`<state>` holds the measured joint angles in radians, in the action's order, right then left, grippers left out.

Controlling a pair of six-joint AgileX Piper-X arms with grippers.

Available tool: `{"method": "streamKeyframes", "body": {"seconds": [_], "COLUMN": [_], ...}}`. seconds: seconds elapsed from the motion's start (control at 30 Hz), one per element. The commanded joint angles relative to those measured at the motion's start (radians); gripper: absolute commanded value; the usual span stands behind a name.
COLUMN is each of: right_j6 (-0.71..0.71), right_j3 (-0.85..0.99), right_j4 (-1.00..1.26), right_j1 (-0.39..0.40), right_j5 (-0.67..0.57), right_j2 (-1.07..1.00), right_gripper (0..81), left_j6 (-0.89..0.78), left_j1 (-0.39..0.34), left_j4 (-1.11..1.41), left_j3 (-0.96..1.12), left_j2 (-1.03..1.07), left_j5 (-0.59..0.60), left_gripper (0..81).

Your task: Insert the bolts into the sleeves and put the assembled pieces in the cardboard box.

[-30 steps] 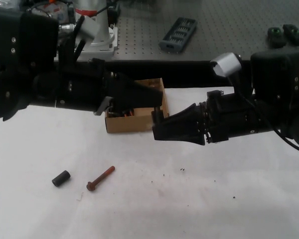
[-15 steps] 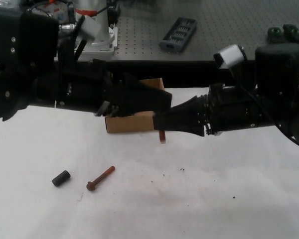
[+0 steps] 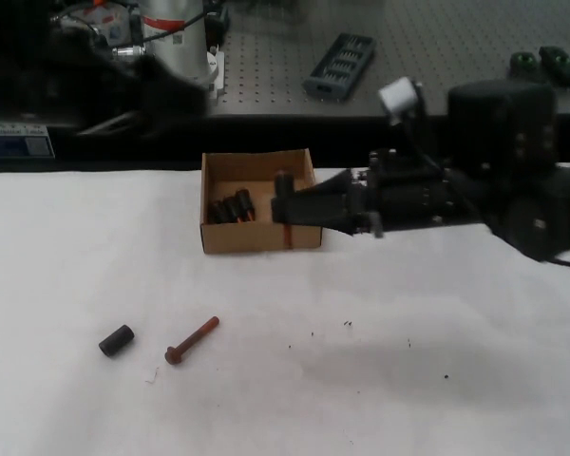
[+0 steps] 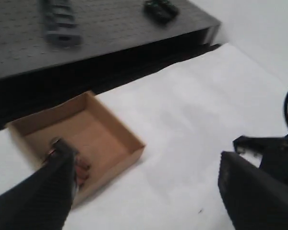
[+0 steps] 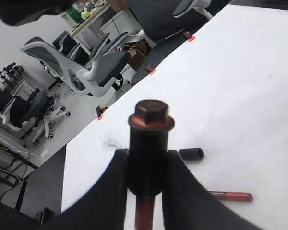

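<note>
High view: the brown open-topped cardboard box (image 3: 256,237) sits on the white cloth (image 3: 408,380). The right gripper (image 3: 285,204) hangs at the box's right-hand end, clamped on an assembled piece (image 3: 287,231), a copper-coloured bolt pushed through a black sleeve. The piece is held upright, probably so it can be let go straight down. Whether it is fully over the box's inside cannot be told. Several finished pieces (image 3: 233,206) lie in the box's left part. Well in front of the box and to its left, a loose black cylindrical sleeve (image 3: 116,339) and a loose copper-coloured hex-head bolt (image 3: 192,340) lie near each other, not yet joined.

Left wrist view: the left gripper (image 4: 146,160) has its fingers spread wide and carries nothing. It is moving away from the box, likely keeping out of the way.

Right wrist view: the two fingers pinch the sleeve's sides, leaving the bolt's hex head on top and its shank below. This grip keeps bolt and sleeve together.
</note>
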<state>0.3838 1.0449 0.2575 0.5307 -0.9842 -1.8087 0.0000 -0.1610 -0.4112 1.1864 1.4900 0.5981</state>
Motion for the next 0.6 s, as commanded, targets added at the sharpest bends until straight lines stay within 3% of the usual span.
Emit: {"method": "streamKeyframes", "body": {"seconds": [0.0,0.1,0.3,0.47,0.57], "right_j6": [0.071,0.114,0.088,0.037,0.021], "right_j3": [0.118,0.270,0.573,0.759,0.824], "right_j4": [0.011,-0.016,-0.219,-0.371,-0.416], "right_j1": [-0.006,-0.006,-0.006,-0.006,-0.006], "right_j5": [0.010,0.045,0.166,0.428,0.582], "right_j2": [-0.098,-0.206,-0.370,-0.454,-0.477], "right_gripper": [4.5,4.5,4.5,4.5,4.5], "left_j6": [0.154,0.214,0.223,0.217,0.217], "left_j1": [0.030,0.033,0.033,0.033,0.033], "left_j4": [-0.186,-0.300,-0.429,-0.500,-0.518], "left_j3": [0.013,0.009,0.009,0.009,0.009], "left_j2": [-0.025,-0.033,-0.036,-0.036,-0.036], "left_j5": [-0.097,-0.176,-0.194,-0.194,-0.194], "left_gripper": [58.8,58.8,54.9,40.2,37.0]}}
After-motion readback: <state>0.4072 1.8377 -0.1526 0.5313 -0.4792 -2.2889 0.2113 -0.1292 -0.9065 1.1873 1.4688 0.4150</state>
